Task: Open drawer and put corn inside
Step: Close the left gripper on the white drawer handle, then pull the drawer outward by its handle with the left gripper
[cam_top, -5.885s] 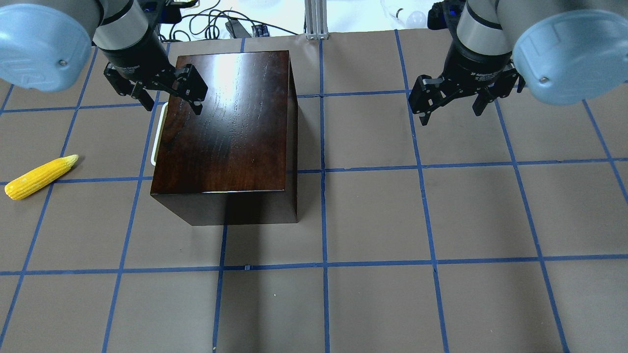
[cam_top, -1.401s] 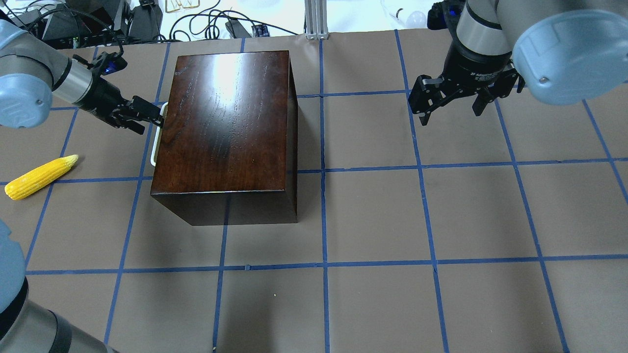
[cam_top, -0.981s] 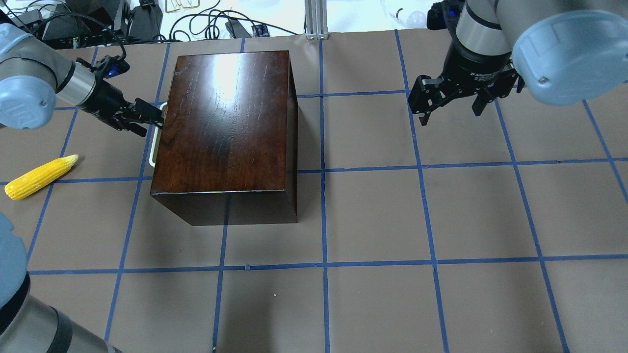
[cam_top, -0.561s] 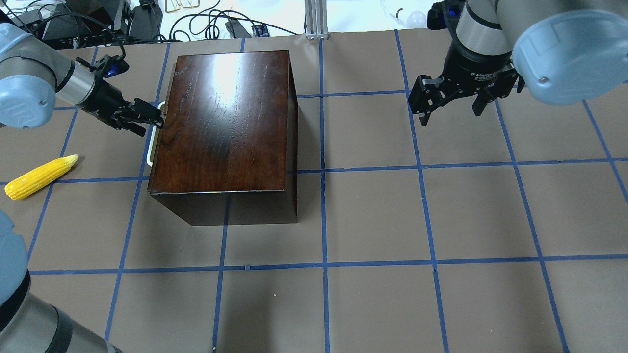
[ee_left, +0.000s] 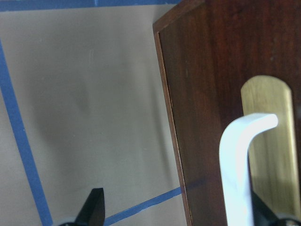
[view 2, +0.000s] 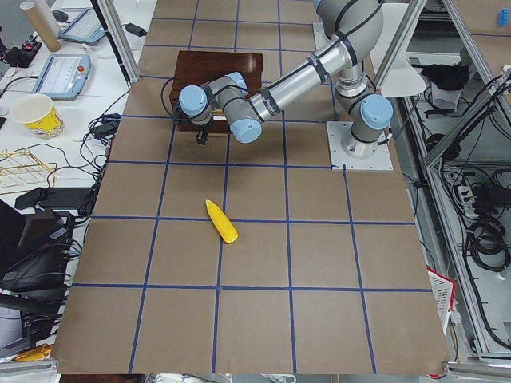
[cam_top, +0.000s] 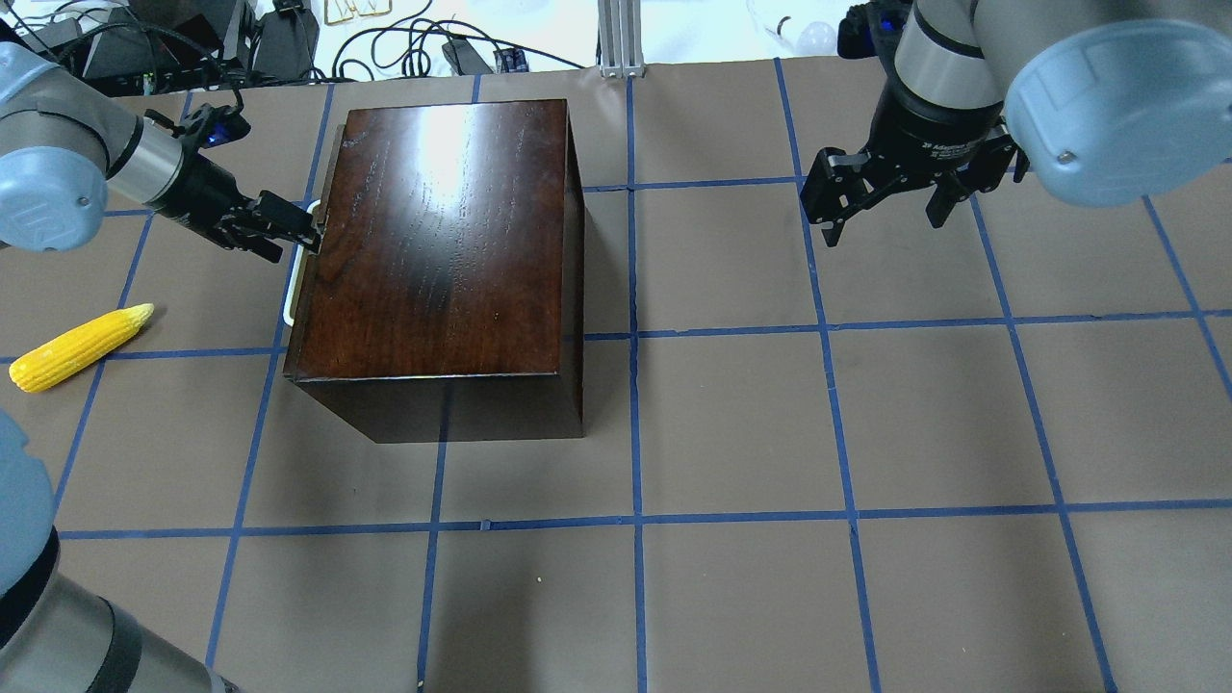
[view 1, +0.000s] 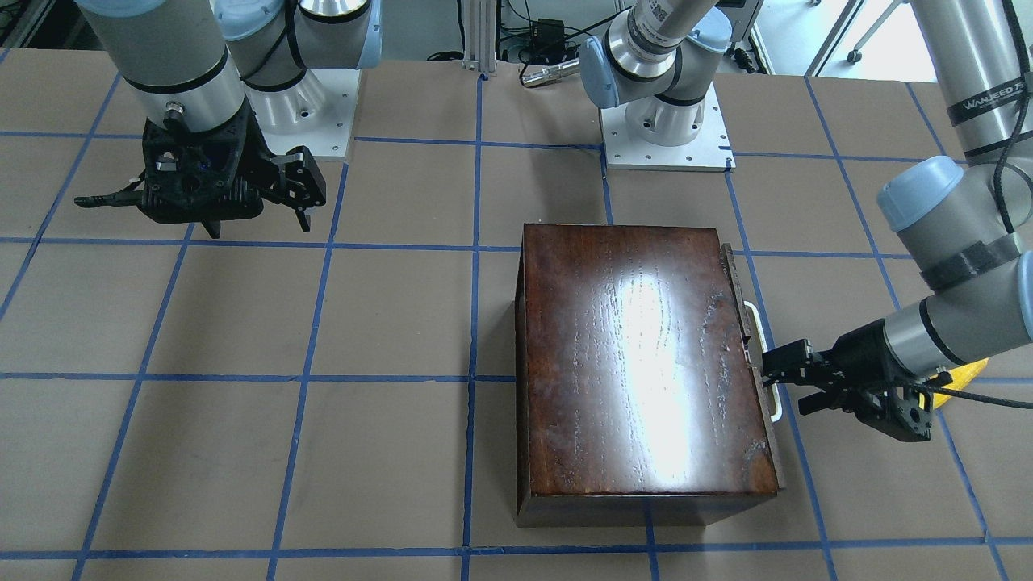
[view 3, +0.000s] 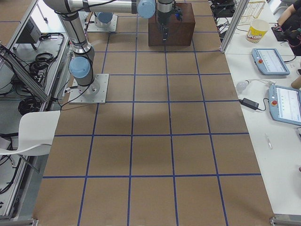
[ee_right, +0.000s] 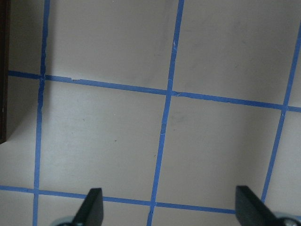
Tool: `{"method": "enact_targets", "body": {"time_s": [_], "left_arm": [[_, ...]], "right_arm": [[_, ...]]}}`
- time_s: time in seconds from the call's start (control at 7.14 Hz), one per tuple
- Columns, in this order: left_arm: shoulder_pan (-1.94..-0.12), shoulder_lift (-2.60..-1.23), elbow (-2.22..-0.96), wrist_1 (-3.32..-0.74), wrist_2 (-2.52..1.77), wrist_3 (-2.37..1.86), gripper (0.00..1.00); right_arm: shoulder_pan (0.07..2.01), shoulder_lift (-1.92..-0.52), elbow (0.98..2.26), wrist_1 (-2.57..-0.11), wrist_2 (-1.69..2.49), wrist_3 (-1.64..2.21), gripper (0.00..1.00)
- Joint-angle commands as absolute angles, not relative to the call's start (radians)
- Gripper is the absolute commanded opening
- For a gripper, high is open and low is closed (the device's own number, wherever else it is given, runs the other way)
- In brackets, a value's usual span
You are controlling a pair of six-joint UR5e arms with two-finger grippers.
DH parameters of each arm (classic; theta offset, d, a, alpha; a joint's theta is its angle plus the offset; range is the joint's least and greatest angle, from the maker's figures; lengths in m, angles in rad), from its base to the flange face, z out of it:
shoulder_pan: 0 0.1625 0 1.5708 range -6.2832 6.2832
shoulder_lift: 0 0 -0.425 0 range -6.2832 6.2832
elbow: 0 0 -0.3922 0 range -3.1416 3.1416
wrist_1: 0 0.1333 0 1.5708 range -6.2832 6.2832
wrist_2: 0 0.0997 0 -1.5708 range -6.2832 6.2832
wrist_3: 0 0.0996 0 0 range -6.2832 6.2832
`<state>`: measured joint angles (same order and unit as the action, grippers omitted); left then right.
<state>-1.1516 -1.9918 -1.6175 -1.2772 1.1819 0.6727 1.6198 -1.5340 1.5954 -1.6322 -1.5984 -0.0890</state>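
The glossy dark-brown box (cam_top: 443, 231) stands at the table's back left and also shows in the front view (view 1: 646, 363). Its drawer front panel (ee_left: 207, 94) stands a narrow gap out from the box (view 1: 738, 282). My left gripper (cam_top: 294, 236) is open. One of its fingers sits behind the white loop handle (ee_left: 240, 165) and the other is out over the table. The yellow corn (cam_top: 79, 348) lies on the table left of the box, apart from it. My right gripper (cam_top: 883, 214) is open and empty above the table at the back right.
Blue tape lines grid the brown table cover (cam_top: 731, 423). Cables and gear (cam_top: 404, 38) lie beyond the table's back edge. In the front view the corn (view 1: 960, 373) is mostly hidden behind the left arm.
The left gripper came down from above the box to the handle. Over the last second it has drawn left and the drawer front has slid slightly out. The right arm has not moved.
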Motion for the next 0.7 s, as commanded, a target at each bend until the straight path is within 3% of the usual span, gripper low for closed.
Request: {"method": "enact_targets", "body": {"time_s": [0.0, 0.56], "left_arm": [[-1.147, -1.994, -1.617, -1.275, 1.183, 0.696, 1.00], [-1.144, -1.996, -1.592, -1.276, 1.244, 0.701, 1.00]], "right_arm": [[1.621, -1.534, 1.595, -1.632, -1.598, -0.089, 1.00], [1.618, -1.534, 1.595, -1.632, -1.598, -0.089, 1.00]]}}
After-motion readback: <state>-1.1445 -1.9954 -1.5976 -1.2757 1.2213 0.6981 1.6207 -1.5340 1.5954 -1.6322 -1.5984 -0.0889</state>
